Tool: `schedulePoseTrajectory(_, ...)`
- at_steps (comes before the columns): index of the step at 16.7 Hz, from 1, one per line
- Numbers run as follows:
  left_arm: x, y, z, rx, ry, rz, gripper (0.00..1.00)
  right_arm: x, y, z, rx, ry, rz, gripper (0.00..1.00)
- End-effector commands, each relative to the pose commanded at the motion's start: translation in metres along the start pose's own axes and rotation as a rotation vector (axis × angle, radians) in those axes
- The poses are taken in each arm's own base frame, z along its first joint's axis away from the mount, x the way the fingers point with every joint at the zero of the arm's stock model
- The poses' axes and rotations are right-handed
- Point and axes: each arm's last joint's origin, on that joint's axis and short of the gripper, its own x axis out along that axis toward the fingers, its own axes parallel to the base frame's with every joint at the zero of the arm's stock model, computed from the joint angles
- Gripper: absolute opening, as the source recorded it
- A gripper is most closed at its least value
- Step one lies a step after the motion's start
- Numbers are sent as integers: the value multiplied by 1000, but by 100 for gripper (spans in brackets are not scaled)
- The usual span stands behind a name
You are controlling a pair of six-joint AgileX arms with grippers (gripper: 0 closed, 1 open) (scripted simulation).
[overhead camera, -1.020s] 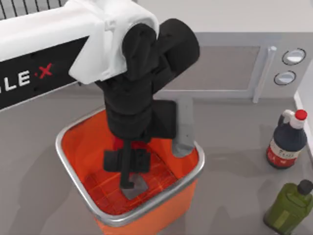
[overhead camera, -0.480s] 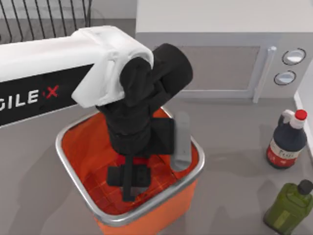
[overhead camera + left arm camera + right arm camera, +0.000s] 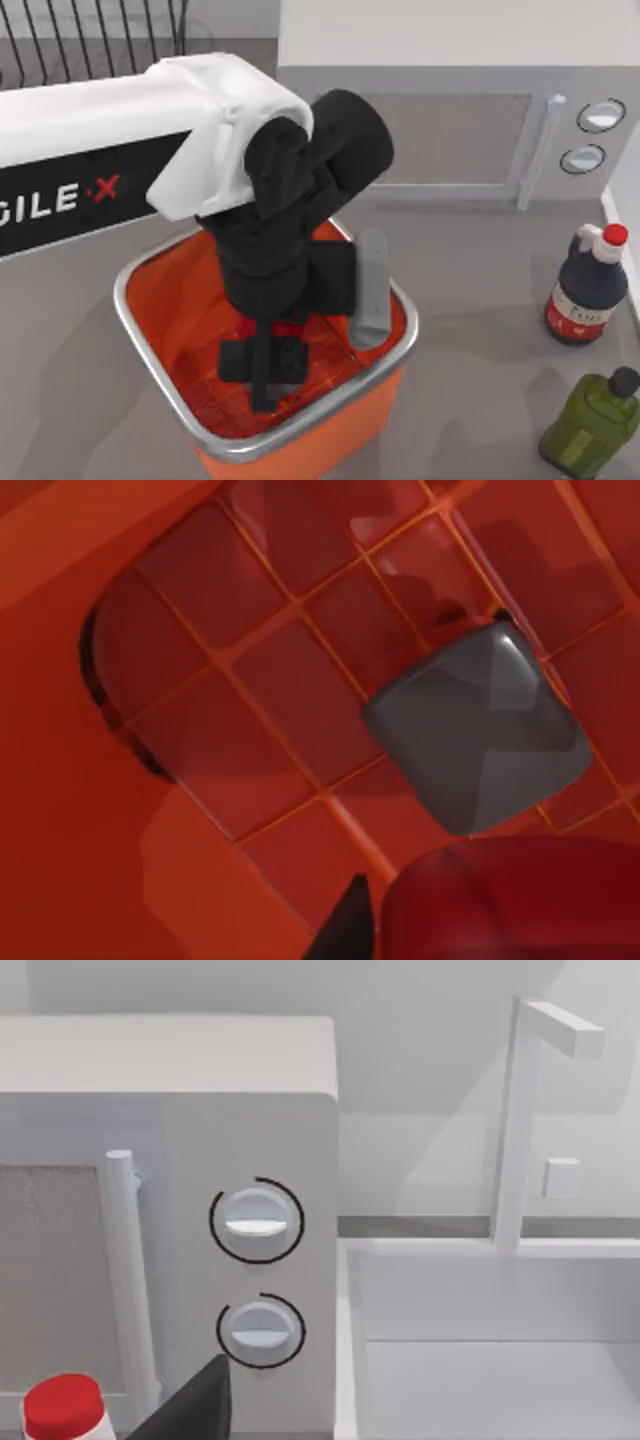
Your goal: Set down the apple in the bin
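Now my left gripper (image 3: 262,385) hangs low inside the bin (image 3: 150,345), clamped on the apple (image 3: 510,900); letting go off-centre could roll it against a wall.

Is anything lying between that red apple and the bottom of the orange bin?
Nothing visible does. The left gripper has the apple low inside the bin; the tiled floor and its grey square are bare beneath.

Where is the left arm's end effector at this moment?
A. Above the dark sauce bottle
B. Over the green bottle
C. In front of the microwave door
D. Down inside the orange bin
D: in the top view the left end effector reaches down within the silver rim of the bin, with the red apple seen close above the tiled floor.
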Motion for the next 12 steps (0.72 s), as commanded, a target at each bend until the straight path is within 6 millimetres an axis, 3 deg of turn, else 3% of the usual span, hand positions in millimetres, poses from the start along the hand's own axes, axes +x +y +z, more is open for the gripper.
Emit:
schedulePoseTrajectory(6,0,0,0,0,0,0,98,0,0,0,0,0,0,100)
schedulePoseTrajectory(12,0,0,0,0,0,0,100,0,0,0,0,0,0,100)
